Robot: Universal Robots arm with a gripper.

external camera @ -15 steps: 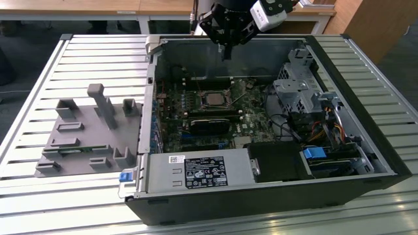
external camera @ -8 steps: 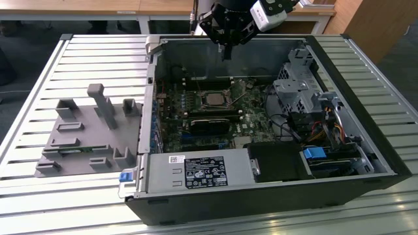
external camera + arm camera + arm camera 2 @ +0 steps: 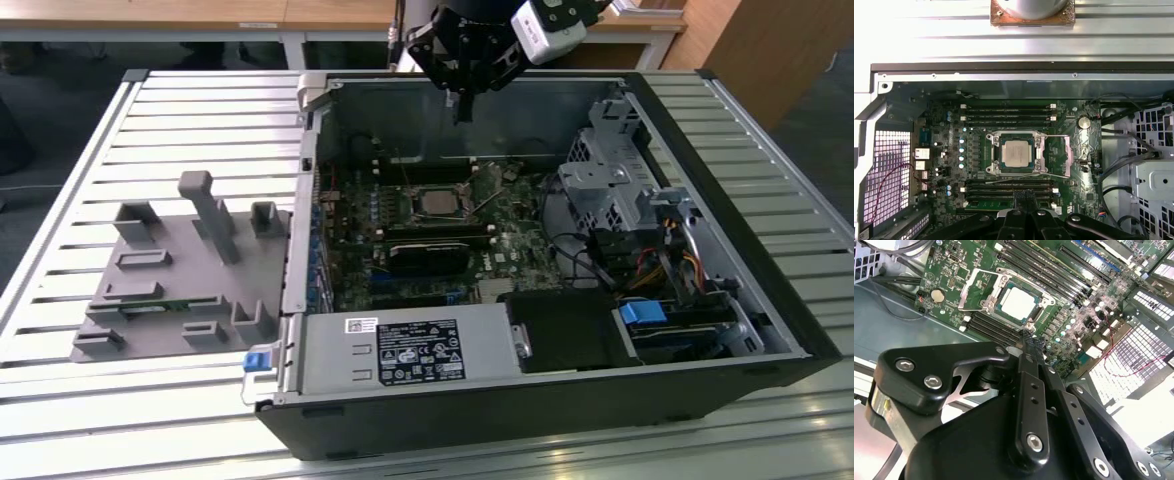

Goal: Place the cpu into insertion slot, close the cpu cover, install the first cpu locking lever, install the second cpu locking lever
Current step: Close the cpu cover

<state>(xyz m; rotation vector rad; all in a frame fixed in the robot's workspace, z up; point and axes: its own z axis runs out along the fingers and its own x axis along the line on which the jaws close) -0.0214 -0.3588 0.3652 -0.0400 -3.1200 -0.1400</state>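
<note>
Hovering over the open computer case (image 3: 534, 410) with the gripper (image 3: 463, 108), tips pointing down, above the motherboard around the cpu. Jaws are pressed together with nothing between them. In both wrist views the fingertips (image 3: 1026, 342) (image 3: 1018, 196) meet with no gap we can make out.

The cpu (image 3: 1016, 152) lies flat in the insertion slot (image 3: 999, 160), silver top up, well apart from the jaws and straight out past the tips. In the exterior view the cpu (image 3: 437, 203) sits below the jaws, on the green motherboard (image 3: 521, 240).

The cpu cover (image 3: 1069, 155) is not down over the chip. We see it standing open beside the slot, on the side toward the coin cell (image 3: 1083, 122), off to one side of the line from jaws to cpu. A thin metal lever (image 3: 1060, 136) runs from a slot corner toward the cover; we can't tell whether it's latched.

Long black memory slots flank the insertion slot. One bank (image 3: 1009, 184) sits on one side of the cpu; the other bank (image 3: 1009, 112) is on the opposite side.

A grey fixture tray (image 3: 160, 290) lies on the slatted table (image 3: 200, 110) outside the case, well apart from the jaws toward the exterior view's left. The power supply (image 3: 400, 350) sits at the case end farthest from the jaws.
</note>
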